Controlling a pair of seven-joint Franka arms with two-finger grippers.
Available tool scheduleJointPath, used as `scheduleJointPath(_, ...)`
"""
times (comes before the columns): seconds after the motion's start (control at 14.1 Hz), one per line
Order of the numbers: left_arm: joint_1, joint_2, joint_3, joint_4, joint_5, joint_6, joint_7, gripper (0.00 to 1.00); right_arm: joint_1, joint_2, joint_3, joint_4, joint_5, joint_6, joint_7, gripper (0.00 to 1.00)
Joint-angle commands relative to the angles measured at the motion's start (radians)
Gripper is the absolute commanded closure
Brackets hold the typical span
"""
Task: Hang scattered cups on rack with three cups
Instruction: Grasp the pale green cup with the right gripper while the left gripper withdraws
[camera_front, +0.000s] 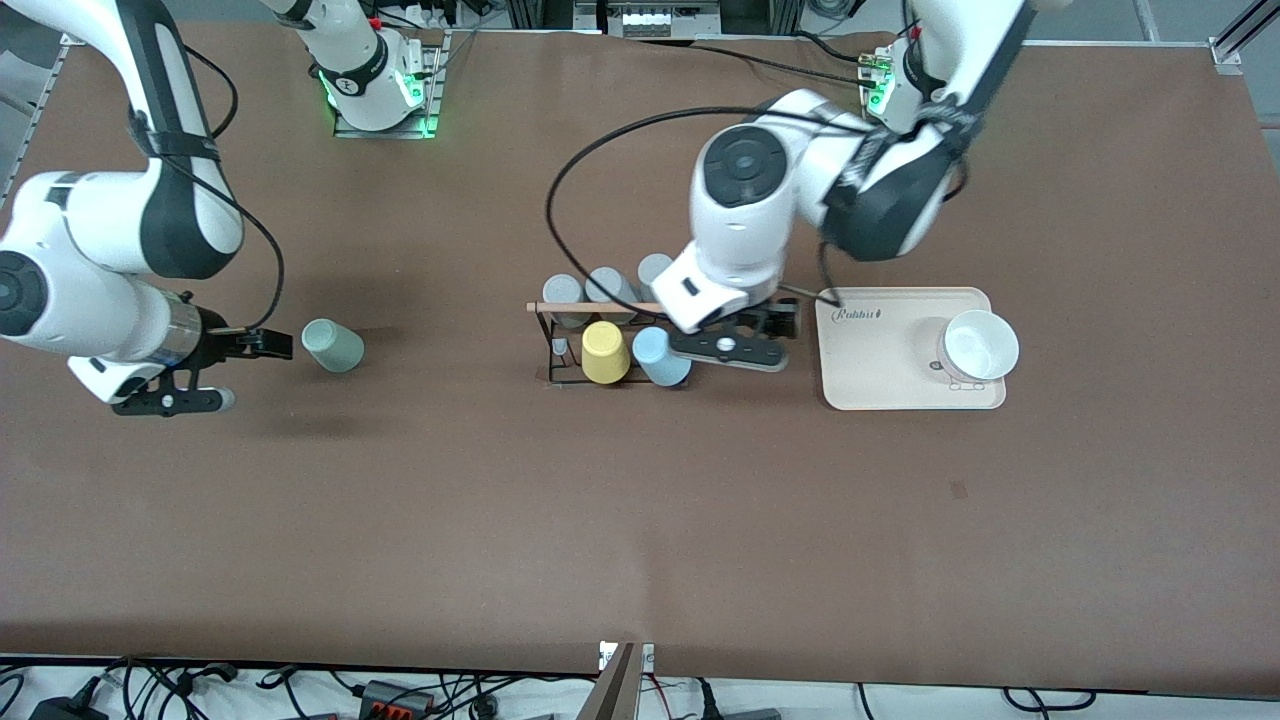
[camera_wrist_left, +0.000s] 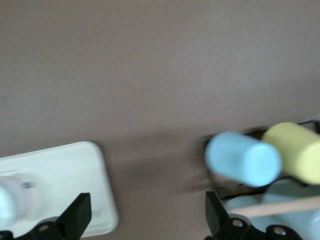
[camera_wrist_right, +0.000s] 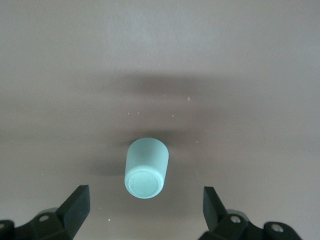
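The right gripper (camera_front: 262, 343), jaws open, hangs over the brown worktop (camera_front: 640, 520) just beside the lying pale mint green tumbler (camera_front: 333, 345); I'd straddle it squarely before closing. On the black wire rack (camera_front: 560, 340): three grey cups (camera_front: 610, 287), one yellow cup (camera_front: 604, 352), one light blue tumbler (camera_front: 660, 357). The left gripper (camera_front: 727, 346), jaws open, holds nothing beside it.

I work in a robotics lab: my two arm bases (camera_front: 380, 85) are bolted at twelve o'clock on a brown worktop (camera_front: 640, 520), with loose cables and power bricks (camera_front: 390, 695) along six o'clock.
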Motion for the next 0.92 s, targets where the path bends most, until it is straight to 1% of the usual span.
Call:
scheduleJointPath(0.0,0.105,-0.09,-0.008,-0.02,0.008,-0.119,0.17,0.0,0.015,-0.005,0.001,-0.067,0.009,0.045,0.068,0.0)
scheduleJointPath(0.14,0.202,-0.152,-0.011,-0.031,-0.019,-0.183,0.267,0.0,0.015,0.022,0.001,-0.08,0.012,0.074,0.078,0.0)
scheduleJointPath(0.21,0.254,-0.176,-0.008,-0.034,-0.077,-0.196,0.319,0.0,0.011,0.036,0.001,-0.096,0.013,0.087,0.078,0.0)
scheduleJointPath(0.28,0.323,-0.206,-0.008,-0.036,-0.141,-0.24,0.356,0.0,0.008,0.044,0.001,-0.114,0.013,0.107,0.078,0.0)
scheduleJointPath(0.35,0.37,-0.23,-0.008,-0.036,-0.183,-0.312,0.365,0.0,0.008,0.047,0.001,-0.131,0.013,0.123,0.078,0.0)
scheduleJointPath(0.43,0.409,-0.262,-0.008,-0.036,-0.196,-0.364,0.369,0.0,0.009,0.048,0.001,-0.145,0.015,0.139,0.078,0.0)
scheduleJointPath(0.5,0.426,-0.282,-0.008,-0.04,-0.193,-0.378,0.369,0.0,0.011,0.058,0.001,-0.149,0.019,0.145,0.078,0.0)
scheduleJointPath(0.57,0.432,-0.302,0.001,-0.06,-0.19,-0.377,0.369,0.0,0.011,0.07,0.001,-0.15,0.033,0.148,0.078,0.0)
scheduleJointPath(0.64,0.432,-0.336,0.012,-0.104,-0.19,-0.356,0.37,0.0,0.011,0.088,0.001,-0.15,0.044,0.157,0.078,0.0)
scheduleJointPath(0.85,0.412,-0.481,0.081,-0.339,-0.193,-0.112,0.373,0.0,0.006,0.113,0.001,-0.151,0.049,0.18,0.078,0.0)
